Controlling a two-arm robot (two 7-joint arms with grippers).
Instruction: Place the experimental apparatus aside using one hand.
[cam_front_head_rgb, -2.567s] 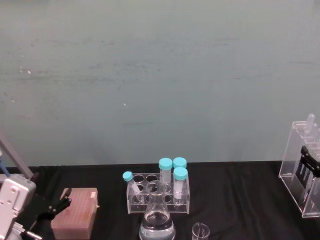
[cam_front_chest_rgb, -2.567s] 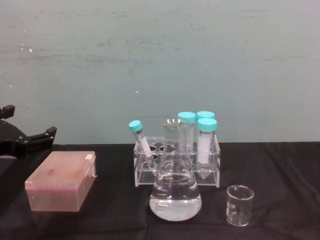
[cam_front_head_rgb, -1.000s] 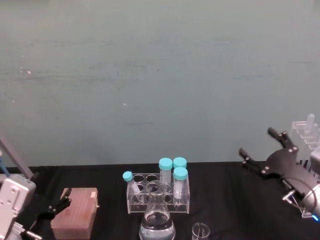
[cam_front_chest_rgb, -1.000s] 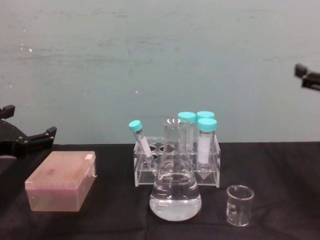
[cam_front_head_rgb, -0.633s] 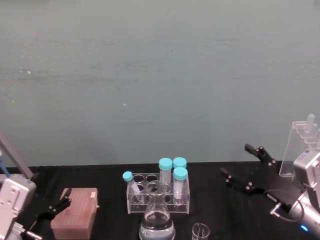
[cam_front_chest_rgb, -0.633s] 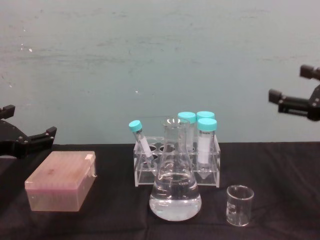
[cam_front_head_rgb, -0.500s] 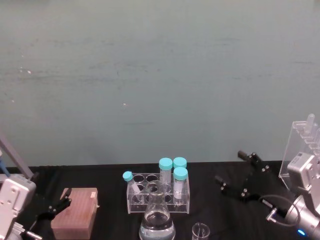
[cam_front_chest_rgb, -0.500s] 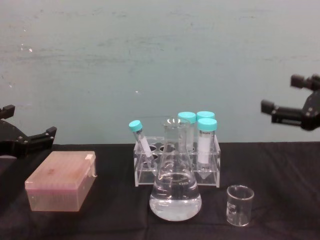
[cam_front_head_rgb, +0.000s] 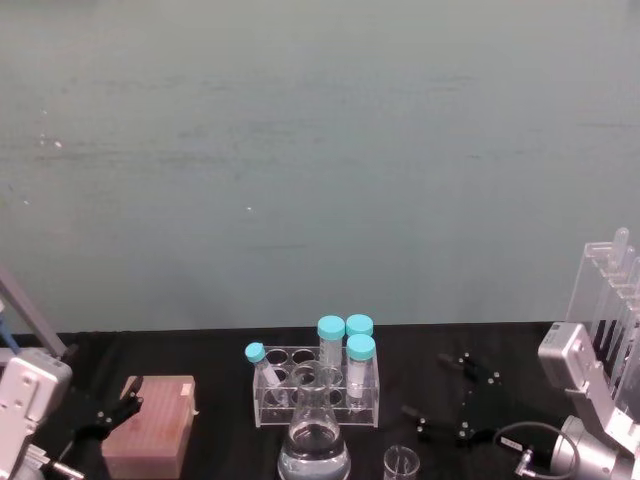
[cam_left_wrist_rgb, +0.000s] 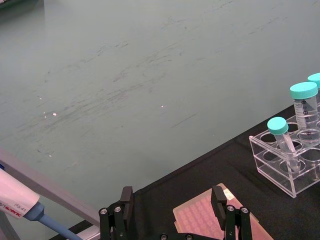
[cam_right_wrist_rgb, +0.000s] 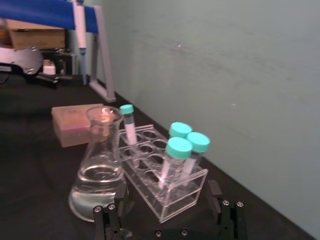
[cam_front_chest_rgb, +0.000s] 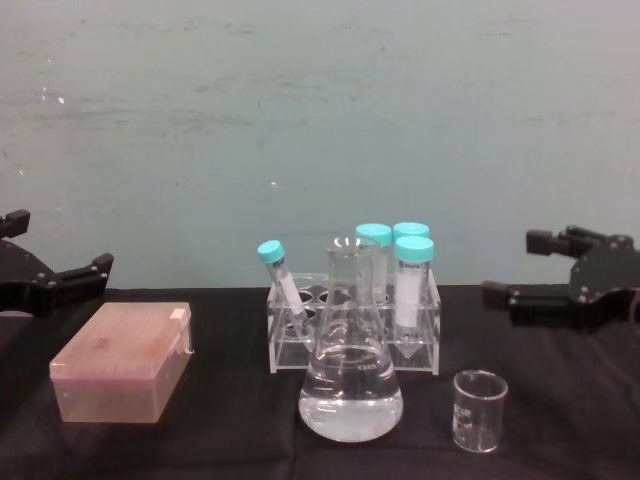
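right gripper wide open, holding nothing

the right gripper (cam_front_chest_rgb: 517, 267) hangs in the air over the right side of the black surface (cam_front_chest_rgb: 220, 440). its two thin black fingers (cam_front_chest_rgb: 505, 296) are spread far apart. nothing is between them and they touch nothing. from the chest, it is to the right of the tube rack (cam_front_chest_rgb: 350, 335) and higher than the small beaker (cam_front_chest_rgb: 480, 410). from the head, the right gripper (cam_front_head_rgb: 430, 385) is near the beaker (cam_front_head_rgb: 401, 463) and the tube rack (cam_front_head_rgb: 315, 388), but apart from both. in the right wrist view, the right gripper (cam_right_wrist_rgb: 160, 205) points toward the flask (cam_right_wrist_rgb: 100, 170) and the tube rack (cam_right_wrist_rgb: 165, 180).

the flask (cam_front_chest_rgb: 350, 385) stands upright at the front middle of the surface, just in front of the tube rack. it has some clear water at the bottom. the beaker stands upright to the right of the flask, a little apart from it. the tall clear pipette rack (cam_front_head_rgb: 605, 295) stands upright at the far right, behind the right arm and well apart from the other glass things.

the tube rack holds four tubes with blue-green caps. one tube leans and three stand straight.

the left gripper (cam_front_chest_rgb: 60, 240) waits at the far left, just beside the pink box (cam_front_chest_rgb: 125, 360). it is open too and holds nothing. in its wrist view, the left gripper (cam_left_wrist_rgb: 171, 197) hangs over the pink box (cam_left_wrist_rgb: 200, 222).
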